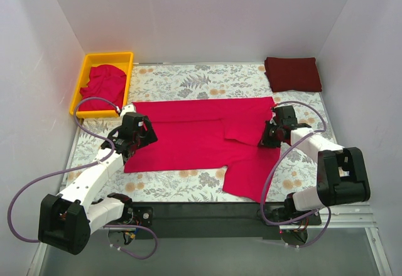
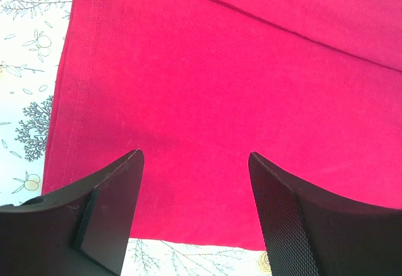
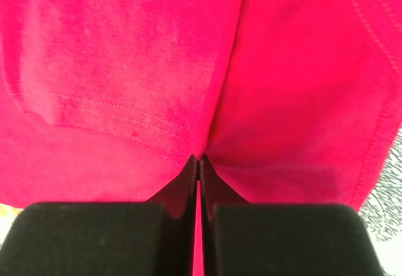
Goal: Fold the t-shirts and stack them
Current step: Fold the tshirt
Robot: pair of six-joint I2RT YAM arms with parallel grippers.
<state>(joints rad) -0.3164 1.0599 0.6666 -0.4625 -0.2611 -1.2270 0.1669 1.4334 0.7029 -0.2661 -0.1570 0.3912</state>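
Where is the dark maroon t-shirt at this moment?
In the top view, the dark maroon t-shirt lies folded at the far right corner of the table, beyond the right tool, apart from the spread pink t-shirt.

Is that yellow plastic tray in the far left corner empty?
No, a crumpled crimson-pink cloth t-shirt lies inside the yellow plastic tray.

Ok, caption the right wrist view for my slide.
Right gripper shut on a crease in the spread crimson t-shirt.
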